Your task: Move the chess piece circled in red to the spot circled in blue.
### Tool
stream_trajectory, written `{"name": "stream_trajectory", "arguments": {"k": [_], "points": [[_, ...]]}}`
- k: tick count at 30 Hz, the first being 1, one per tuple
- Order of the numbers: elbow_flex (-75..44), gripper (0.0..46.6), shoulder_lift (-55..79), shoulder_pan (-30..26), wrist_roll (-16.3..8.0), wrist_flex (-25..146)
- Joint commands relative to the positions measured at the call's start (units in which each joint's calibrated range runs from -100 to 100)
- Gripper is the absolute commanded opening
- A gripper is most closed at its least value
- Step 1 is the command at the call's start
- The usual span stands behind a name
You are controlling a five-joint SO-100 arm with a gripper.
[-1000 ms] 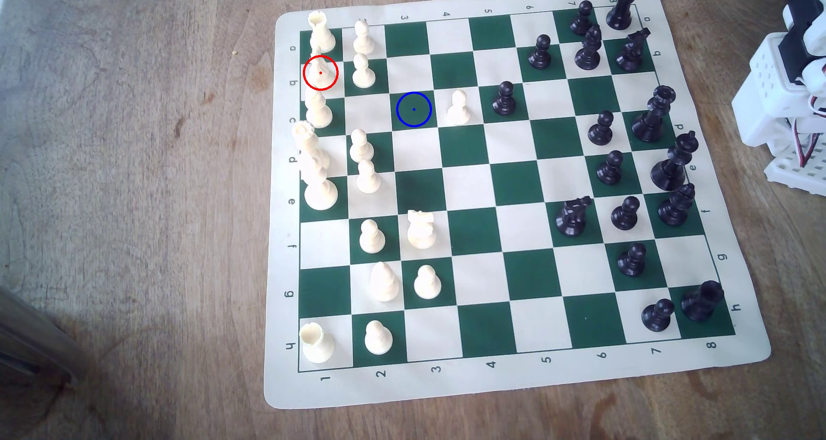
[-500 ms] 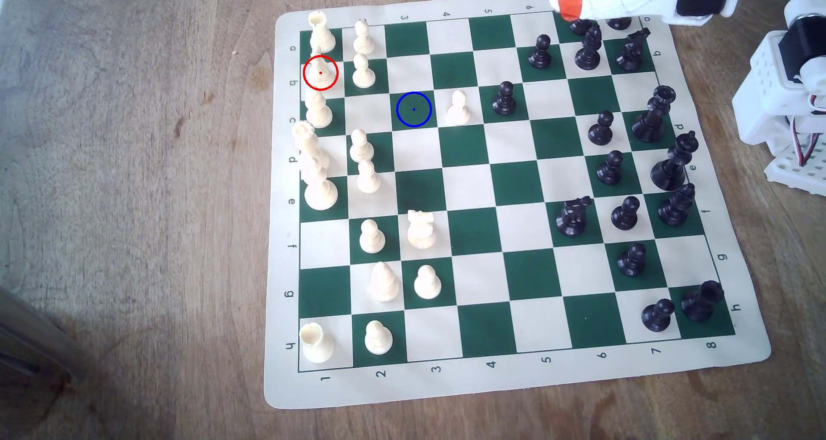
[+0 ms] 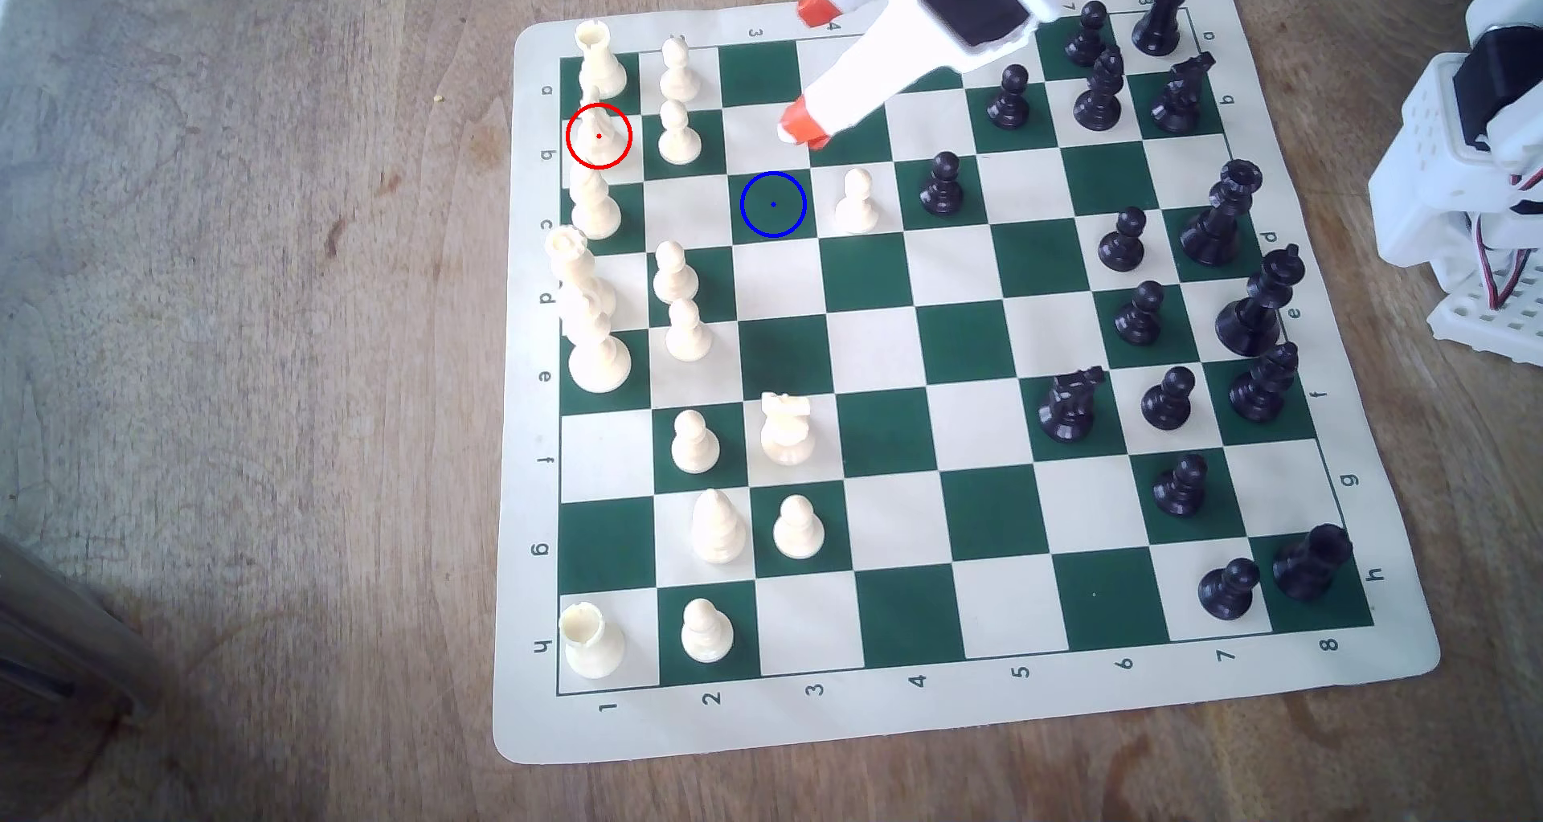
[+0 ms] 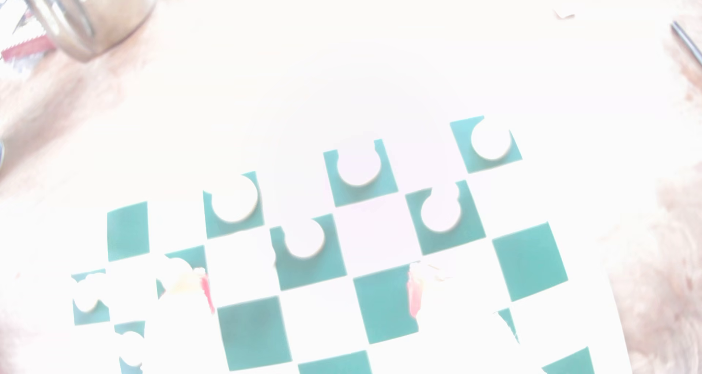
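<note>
The chess piece circled in red (image 3: 599, 135) is a cream knight standing on its red-ringed cream square at the exterior view's left board edge, between other cream pieces. The spot circled in blue (image 3: 773, 204) is a bare dark green square two columns to its right and one row nearer. My gripper (image 3: 806, 67) hovers open above the far board rows, right of the knight and beyond the blue ring, holding nothing. Its orange fingertips (image 3: 800, 125) are spread wide. The wrist view is badly overexposed; the gripper (image 4: 310, 294) straddles green and white squares, and round cream piece tops show ahead of it.
A cream pawn (image 3: 678, 134) stands just right of the knight, a cream rook (image 3: 599, 58) behind it, another cream piece (image 3: 594, 204) in front. A cream pawn (image 3: 857, 200) flanks the blue ring. The black pieces crowd the right columns. The robot base (image 3: 1469, 163) sits off the mat.
The arm swung in from the exterior view's far right, across the far board edge, to over columns 3 and 4. The fingers have spread apart. No piece has moved.
</note>
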Motion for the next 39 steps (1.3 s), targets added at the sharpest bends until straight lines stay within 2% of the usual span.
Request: {"name": "stream_trajectory", "arguments": {"k": [1,5,11,15,20,39], "points": [[-12.8,29.7,8.6,0.5,-0.5,-6.0],[-17.3,29.4,13.4,0.7,-1.8,-8.7],[-17.5,27.0,18.9,1.0,-3.4,-15.8],[-19.2,27.3,22.7,1.8,-3.2,-16.0],[-22.4,27.1,27.0,2.2,-1.2,-12.8],[-38.9,27.8,42.4,2.8,-2.1,-15.4]]}}
